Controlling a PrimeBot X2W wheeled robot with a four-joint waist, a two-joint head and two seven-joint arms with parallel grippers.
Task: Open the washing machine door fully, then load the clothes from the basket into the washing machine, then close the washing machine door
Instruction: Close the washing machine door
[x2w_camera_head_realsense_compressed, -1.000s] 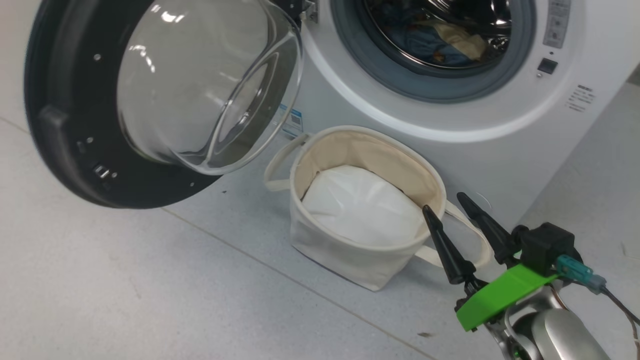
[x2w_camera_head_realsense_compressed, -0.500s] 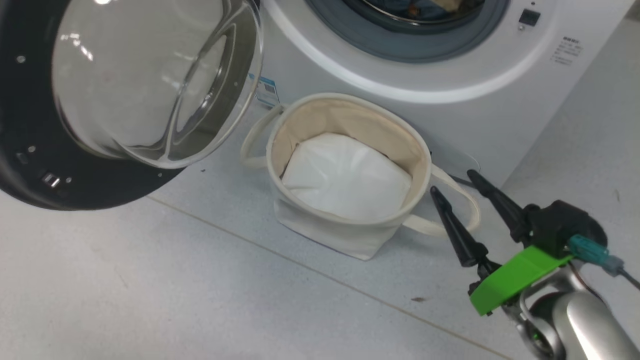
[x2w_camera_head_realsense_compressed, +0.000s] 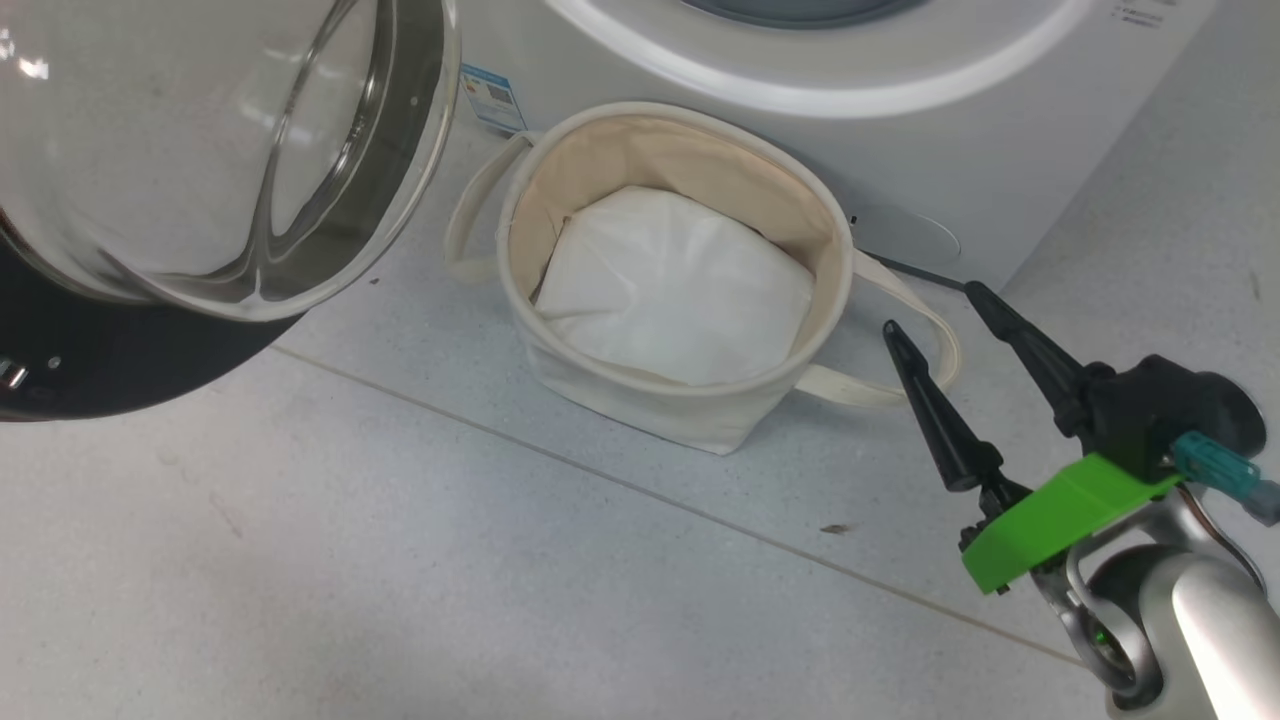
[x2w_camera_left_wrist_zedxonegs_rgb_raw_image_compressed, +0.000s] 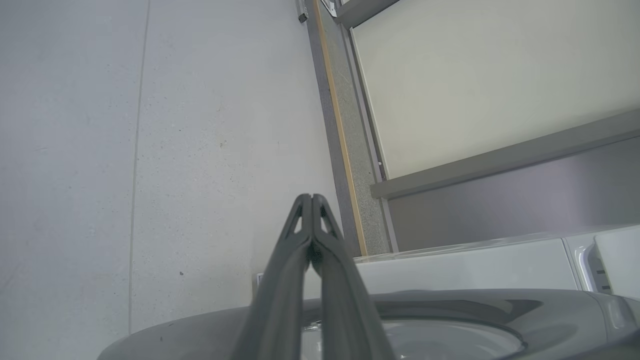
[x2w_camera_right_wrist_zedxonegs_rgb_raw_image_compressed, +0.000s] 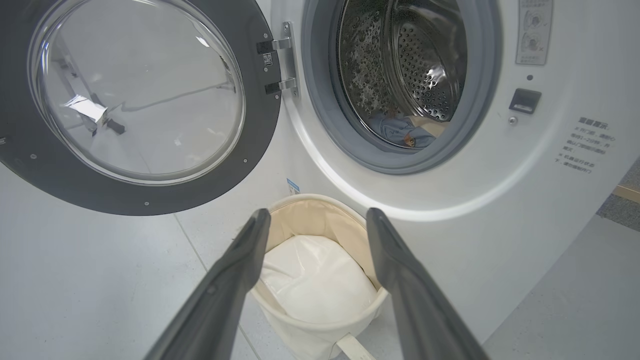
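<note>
The washer (x2w_camera_right_wrist_zedxonegs_rgb_raw_image_compressed: 500, 210) is seen with its door (x2w_camera_right_wrist_zedxonegs_rgb_raw_image_compressed: 135, 100) swung wide at 9 o'clock of the drum (x2w_camera_right_wrist_zedxonegs_rgb_raw_image_compressed: 425, 60), so opening is judged done. The basket (x2w_camera_head_realsense_compressed: 640, 400) is set on the floor (x2w_camera_head_realsense_compressed: 400, 560) at 12 o'clock in the head view, with a white pad (x2w_camera_head_realsense_compressed: 670, 290) in it. The clothes (x2w_camera_right_wrist_zedxonegs_rgb_raw_image_compressed: 405, 132) are lodged in the drum: loading appears finished. The right pincer (x2w_camera_head_realsense_compressed: 931, 308) is held released and empty at 4 o'clock; the left pincer (x2w_camera_left_wrist_zedxonegs_rgb_raw_image_compressed: 312, 196) is clenched on nothing by the door. Closing is left.
</note>
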